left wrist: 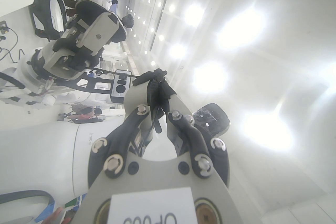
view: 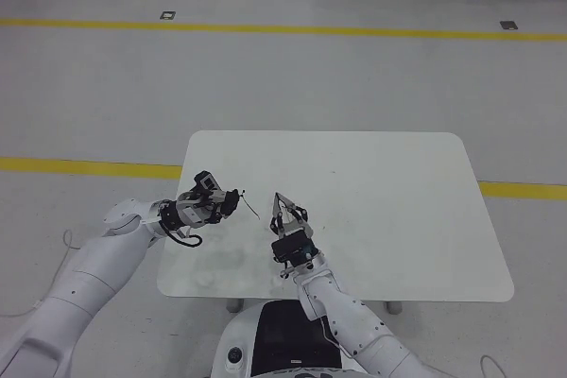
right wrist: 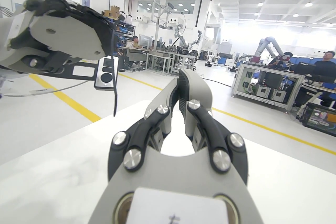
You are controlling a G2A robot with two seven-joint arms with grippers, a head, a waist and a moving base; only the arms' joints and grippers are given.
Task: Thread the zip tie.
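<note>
Standing here, the hardest thing to make out is the zip tie (view: 250,206) itself. From above it is only a thin dark strand. Where it is pinched, black wrapping on the left gripper's fingertips (left wrist: 157,76) covers the contact point. I cannot tell which end is its head.

The right gripper (right wrist: 179,79) sits nearest the robot's body. Its jaws are pressed together at the tips with nothing between them. Its forearm comes up from the near edge of the tabletop (view: 387,189), and the right gripper (view: 278,196) points away from the body over the white surface. I cannot tell from here whether it is clear of the surface.

Just to the left of the right gripper is the left gripper (view: 233,201), its jaws closed on one end of the zip tie. Seen from the right wrist, the left gripper (right wrist: 111,25) is raised above the tabletop (right wrist: 262,170). The zip tie (right wrist: 114,65) hangs down from it as a narrow black strip. Its free end stops near the right gripper's tips without touching them. The left forearm crosses in over the tabletop's left edge, with the wrist turned so that the jaws face the right gripper.

Beyond the right gripper, the far half of the tabletop stretches away plain and white.
</note>
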